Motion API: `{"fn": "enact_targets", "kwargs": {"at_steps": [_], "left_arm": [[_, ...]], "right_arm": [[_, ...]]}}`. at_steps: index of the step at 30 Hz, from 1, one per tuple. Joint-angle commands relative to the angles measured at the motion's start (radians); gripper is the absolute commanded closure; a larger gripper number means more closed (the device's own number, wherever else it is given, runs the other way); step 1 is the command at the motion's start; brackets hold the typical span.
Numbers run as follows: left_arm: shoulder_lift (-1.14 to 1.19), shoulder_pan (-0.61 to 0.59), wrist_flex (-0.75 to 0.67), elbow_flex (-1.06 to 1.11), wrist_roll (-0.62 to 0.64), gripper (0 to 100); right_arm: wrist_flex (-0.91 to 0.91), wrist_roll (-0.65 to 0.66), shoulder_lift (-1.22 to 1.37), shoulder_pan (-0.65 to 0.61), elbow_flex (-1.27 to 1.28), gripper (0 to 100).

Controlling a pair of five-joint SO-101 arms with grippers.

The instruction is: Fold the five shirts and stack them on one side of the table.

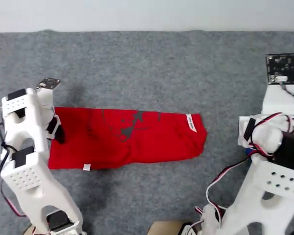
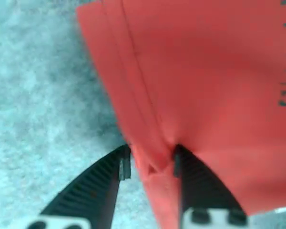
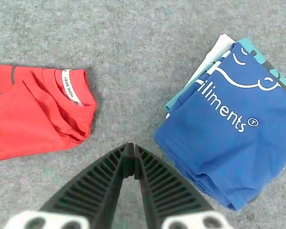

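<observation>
So: my left claw (image 2: 150, 161) is closing on the red shirt (image 1: 127, 137), jaws around a small fold of cloth at its hem end. From there the shirt runs straight away from the claw, long axis across the table (image 1: 137, 68) toward my right arm. It lies flat as a long band, sides already turned in, collar (image 3: 71, 88) at the far end.

My right claw (image 3: 134, 160) is closed on nothing, jaws together. It hangs over bare table between the collar end and the stack (image 3: 224, 124). Stack is blue shirt on top with teal and white edges under it, on the right side of the table, apart from the red one.

Key relation: hem at left claw, collar nearer right claw, stack beyond that on the same side. My guess is the next fold goes along the long axis, hem carried over toward collar. The left arm is already at the end for that. The right is better placed to pin the collar or move the shirt to the stack.
</observation>
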Motion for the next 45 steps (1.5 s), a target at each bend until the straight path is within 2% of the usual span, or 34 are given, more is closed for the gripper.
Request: {"fn": "enact_targets", "kwargs": {"at_steps": [1,7,12,19,28,35,39,45], "left_arm": [[0.028,0.009,0.003,-0.012,-0.003,99],[0.026,0.008,0.058,-0.013,-0.003,100],[0.026,-0.081,0.074,-0.054,-0.006,100],[0.035,-0.213,0.129,-0.213,-0.120,100],[0.037,-0.276,0.135,-0.295,-0.189,100],[0.026,-0.203,0.350,-0.406,-0.183,100],[-0.021,-0.157,0.351,-0.409,-0.146,100],[-0.203,0.012,0.353,-0.209,-0.135,100]], "right_arm": [[0.033,-0.008,-0.027,0.015,-0.006,98.7],[0.033,-0.008,-0.031,0.013,-0.006,98.7],[0.035,-0.009,-0.031,0.016,-0.006,98.8],[0.035,-0.014,-0.031,0.013,-0.006,98.8],[0.033,-0.011,-0.030,0.013,-0.006,98.7],[0.035,-0.012,-0.031,0.013,-0.006,98.8],[0.035,-0.012,-0.031,0.013,-0.005,98.8],[0.035,-0.014,-0.030,0.013,-0.005,98.8]]}}
